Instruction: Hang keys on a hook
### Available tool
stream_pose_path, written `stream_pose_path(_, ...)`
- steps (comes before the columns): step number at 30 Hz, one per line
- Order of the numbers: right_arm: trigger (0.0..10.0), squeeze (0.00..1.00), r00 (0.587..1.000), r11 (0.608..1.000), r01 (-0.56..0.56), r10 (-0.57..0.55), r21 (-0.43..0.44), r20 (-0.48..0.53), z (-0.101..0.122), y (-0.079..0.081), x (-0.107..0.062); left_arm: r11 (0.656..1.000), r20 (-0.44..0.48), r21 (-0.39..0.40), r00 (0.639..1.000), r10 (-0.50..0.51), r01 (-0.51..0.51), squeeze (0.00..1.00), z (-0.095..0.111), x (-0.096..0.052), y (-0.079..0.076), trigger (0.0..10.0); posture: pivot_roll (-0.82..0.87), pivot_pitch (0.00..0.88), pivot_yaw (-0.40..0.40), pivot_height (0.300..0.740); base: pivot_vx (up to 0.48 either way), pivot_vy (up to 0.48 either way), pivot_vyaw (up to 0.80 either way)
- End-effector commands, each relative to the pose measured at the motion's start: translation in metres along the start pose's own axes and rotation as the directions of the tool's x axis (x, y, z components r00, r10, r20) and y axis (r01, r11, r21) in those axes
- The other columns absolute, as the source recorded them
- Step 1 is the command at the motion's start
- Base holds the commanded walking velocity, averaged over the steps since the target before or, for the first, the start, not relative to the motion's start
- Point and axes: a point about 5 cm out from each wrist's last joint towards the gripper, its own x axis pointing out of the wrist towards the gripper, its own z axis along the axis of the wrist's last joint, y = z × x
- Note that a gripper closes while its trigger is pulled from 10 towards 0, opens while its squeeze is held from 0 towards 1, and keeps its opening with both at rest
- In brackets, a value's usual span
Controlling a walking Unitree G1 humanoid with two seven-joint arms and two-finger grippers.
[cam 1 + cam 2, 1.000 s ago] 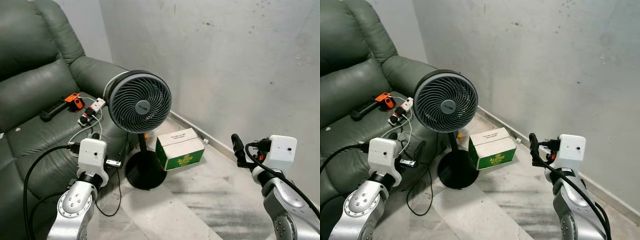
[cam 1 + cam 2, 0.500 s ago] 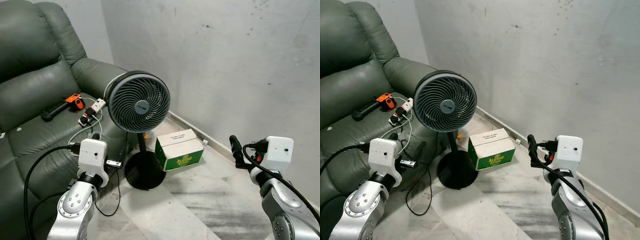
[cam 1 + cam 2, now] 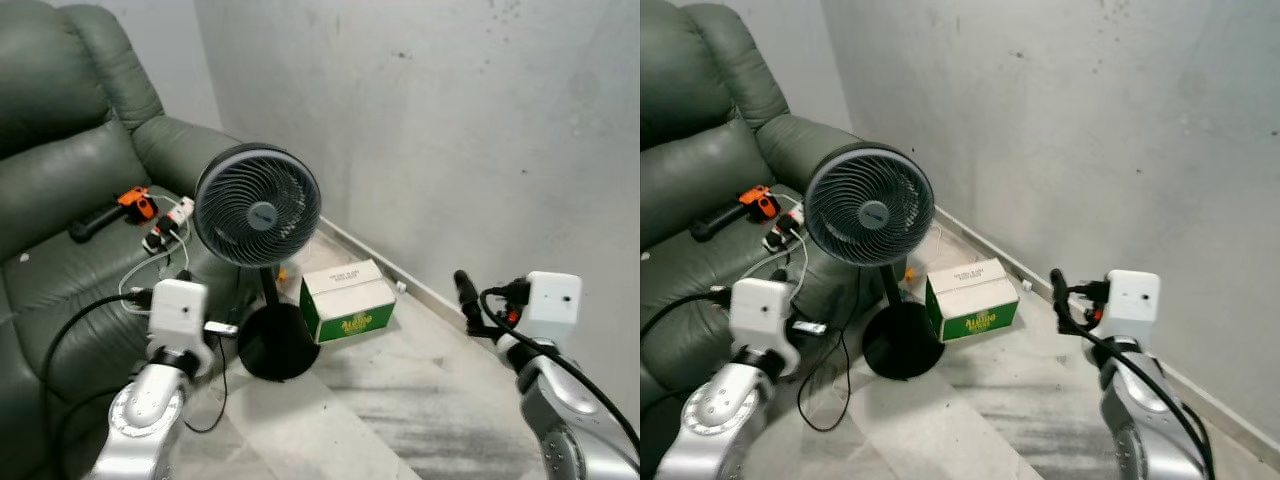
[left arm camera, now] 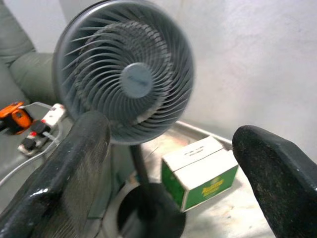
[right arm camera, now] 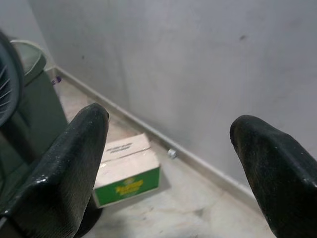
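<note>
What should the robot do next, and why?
Probably turn and look elsewhere. Both hands, left and right, are open and hold nothing; ahead stand a fan, a green box, a sofa and a bare wall.

Both arms are raised forward, left gripper (image 4: 168,163) and right gripper (image 5: 171,163) with fingers spread wide (nothing held between them).

The sofa (image 3: 70,200) looks like smooth, faintly glossy green leather, the fan (image 3: 258,208) matt dark plastic, the box (image 3: 348,300) printed cardboard, the wall (image 3: 450,130) rough matt plaster, and the floor (image 3: 400,400) smooth veined stone.
</note>
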Motion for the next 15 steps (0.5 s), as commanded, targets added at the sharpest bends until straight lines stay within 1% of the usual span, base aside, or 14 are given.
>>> stream_pose_path(1,10.0,0.00,1.000,1.000,-0.010,0.010,0.000,0.005,0.0008,0.0034,-0.0001,1.000,-0.008,0.011,1.000,0.017,-0.017,0.00,-0.0008,-0.0023,0.0070,10.0,-0.03,0.078,0.045,0.740,0.000,-0.409,0.00)
stream_pose_path(7,10.0,0.00,1.000,1.000,-0.011,0.011,-0.002,0.006,0.0012,0.0039,0.0007,1.000,-0.008,0.012,1.000,0.017,-0.017,0.00,-0.0007,-0.0018,0.0073,10.0,-0.03,0.082,0.043,0.740,0.000,-0.401,0.00)
stream_pose_path(10,10.0,0.00,1.000,1.000,-0.012,0.012,-0.003,0.005,0.0014,0.0038,0.0009,1.000,-0.007,0.016,1.000,0.024,-0.024,0.00,-0.0008,-0.0018,0.0078,10.0,-0.03,0.082,0.043,0.740,0.000,-0.294,0.00)
stream_pose_path(15,10.0,0.00,1.000,1.000,-0.015,0.015,-0.004,0.008,0.0023,0.0037,0.0018,0.999,-0.004,0.004,0.999,0.038,-0.038,0.00,-0.0011,-0.0012,0.0093,10.0,-0.03,0.075,0.041,0.740,0.000,0.000,0.00)
